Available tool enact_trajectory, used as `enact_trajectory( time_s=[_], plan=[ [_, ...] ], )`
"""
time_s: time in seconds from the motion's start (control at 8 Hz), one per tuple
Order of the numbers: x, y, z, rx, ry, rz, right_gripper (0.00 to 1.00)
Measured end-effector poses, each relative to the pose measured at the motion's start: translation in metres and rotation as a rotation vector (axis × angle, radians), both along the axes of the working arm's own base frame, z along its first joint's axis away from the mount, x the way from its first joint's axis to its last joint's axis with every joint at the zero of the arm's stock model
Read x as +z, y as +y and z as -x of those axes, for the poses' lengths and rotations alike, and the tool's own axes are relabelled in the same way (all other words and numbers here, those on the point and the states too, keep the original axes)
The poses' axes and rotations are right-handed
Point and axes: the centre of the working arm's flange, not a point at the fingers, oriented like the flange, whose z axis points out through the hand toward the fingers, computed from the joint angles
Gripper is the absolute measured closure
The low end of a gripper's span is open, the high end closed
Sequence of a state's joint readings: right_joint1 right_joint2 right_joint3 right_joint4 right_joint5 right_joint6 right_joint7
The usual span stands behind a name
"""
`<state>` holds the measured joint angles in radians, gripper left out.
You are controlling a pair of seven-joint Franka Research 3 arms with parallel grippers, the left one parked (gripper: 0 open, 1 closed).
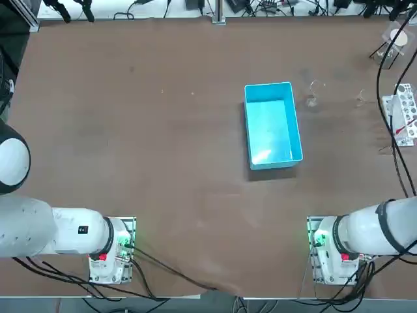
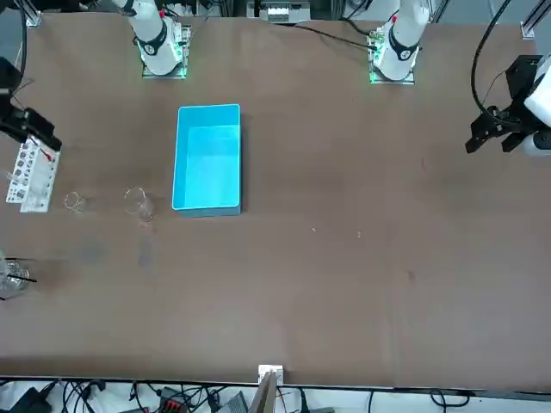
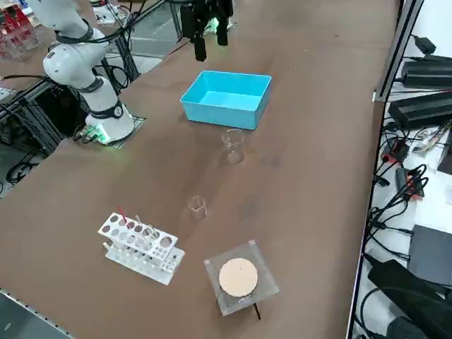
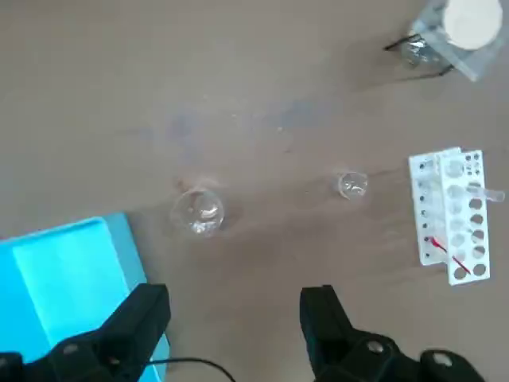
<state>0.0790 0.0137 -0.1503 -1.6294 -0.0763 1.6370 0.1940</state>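
1. Nearest to the lens is the right claw (image 4: 235, 306). Its two fingers stand wide apart and grip nothing. It hangs high over the bench (image 3: 318, 176) on the robot's right side and touches no thing.
2. Below it, from the robot's left to its right, the things are these:
   - The blue bin (image 4: 64, 278) is empty and lies closest to the claw.
   - The larger beaker (image 4: 199, 211) stands upright near the bin.
   - The smaller beaker (image 4: 350, 185) stands well apart from the larger one.
   - The tube rack (image 4: 453, 215) comes next.
   - The clear square block (image 4: 469, 32) carries a pale disc and lies farther from the robot.
3. I judge the two beakers to be the main risk. They are of clear glass, look light and are hard to see against the brown bench. A finger that comes down a little beside its mark can knock one over, and then it may roll away.
4. The empty bin probably slides if a finger pushes its wall.
5. A black cable (image 4: 187, 363) hangs close to the fingers and could catch on the rim of the bin.
6. The rack also looks light, so a side touch could shift it or shake its tubes.
7. The count is one open claw, one blue bin, two beakers, one rack and one block with one disc. In the rack I see one red piece, and I cannot count the clear tubes.
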Motion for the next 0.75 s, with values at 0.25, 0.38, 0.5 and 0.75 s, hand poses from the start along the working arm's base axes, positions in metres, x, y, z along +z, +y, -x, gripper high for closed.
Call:
enact_trajectory(
  time_s=[0.25, 0.38, 0.5, 0.75],
  plan=[
    [-0.028, -0.01, -0.005, -0.181, -0.001, 0.083, 0.01],
    [-0.043, -0.012, -0.006, -0.258, 0.008, 0.107, 0.01],
    [-0.056, -0.013, -0.006, -0.325, 0.019, 0.125, 0.01],
    [-0.077, -0.015, -0.01, -0.494, 0.011, 0.166, 0.01]
  ],
)
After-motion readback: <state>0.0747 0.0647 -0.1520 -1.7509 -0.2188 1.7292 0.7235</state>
